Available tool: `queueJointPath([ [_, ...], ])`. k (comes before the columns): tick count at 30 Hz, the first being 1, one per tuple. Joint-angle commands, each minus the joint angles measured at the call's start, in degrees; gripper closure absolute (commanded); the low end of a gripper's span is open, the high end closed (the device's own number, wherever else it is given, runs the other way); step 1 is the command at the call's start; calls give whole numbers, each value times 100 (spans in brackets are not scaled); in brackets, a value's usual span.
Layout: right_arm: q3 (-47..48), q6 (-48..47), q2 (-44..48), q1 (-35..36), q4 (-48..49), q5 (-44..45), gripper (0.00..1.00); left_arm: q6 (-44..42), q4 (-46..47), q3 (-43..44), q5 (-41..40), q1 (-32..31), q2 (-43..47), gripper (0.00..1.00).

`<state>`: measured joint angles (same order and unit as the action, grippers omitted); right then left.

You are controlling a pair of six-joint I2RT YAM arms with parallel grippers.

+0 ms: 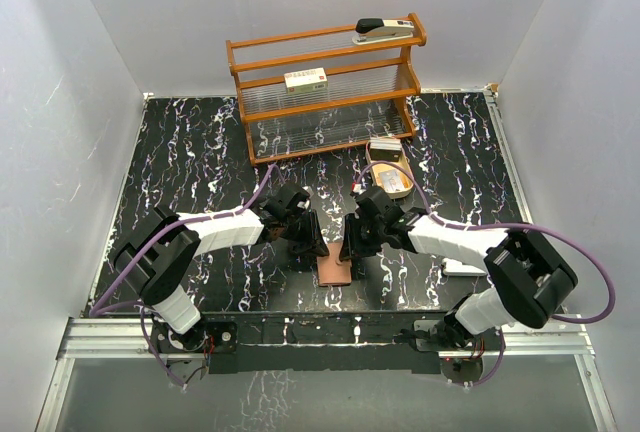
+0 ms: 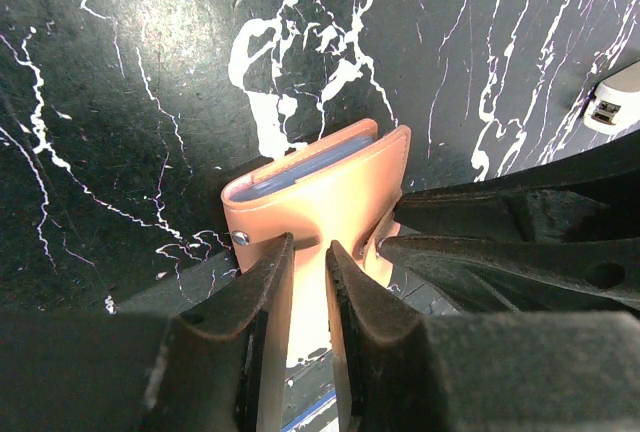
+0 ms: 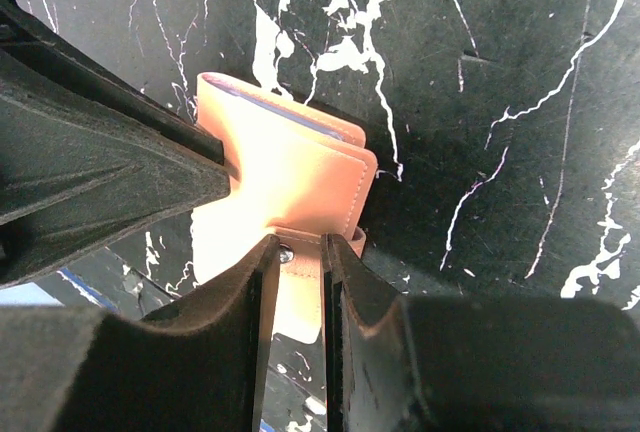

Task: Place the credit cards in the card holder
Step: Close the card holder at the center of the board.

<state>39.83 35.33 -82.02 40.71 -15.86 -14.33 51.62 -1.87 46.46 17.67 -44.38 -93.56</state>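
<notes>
While low beside the card holder (image 1: 335, 267), left pincer (image 2: 308, 250) and right pincer (image 3: 295, 244) face-to-face.

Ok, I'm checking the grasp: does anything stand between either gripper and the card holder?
Nothing visible does. The left gripper and the right gripper both have their fingertips right at the card holder, its leather showing in each narrow gap; a firm pinch cannot be confirmed.
</notes>
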Motion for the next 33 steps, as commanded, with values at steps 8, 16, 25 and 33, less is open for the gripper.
queueJointPath([
  [8, -47, 106, 194, 43, 337, -255, 79, 24, -86, -82, -36, -60, -93, 82],
  [16, -66, 133, 195, 106, 303, -220, 83, 24, -103, -67, -53, -62, -94, 81],
  [25, -57, 123, 177, 146, 162, -58, 87, 33, -103, -82, -62, -59, -94, 81],
  [33, 37, 50, 70, 246, 14, 107, 91, 33, -103, -72, -70, -62, -94, 81],
])
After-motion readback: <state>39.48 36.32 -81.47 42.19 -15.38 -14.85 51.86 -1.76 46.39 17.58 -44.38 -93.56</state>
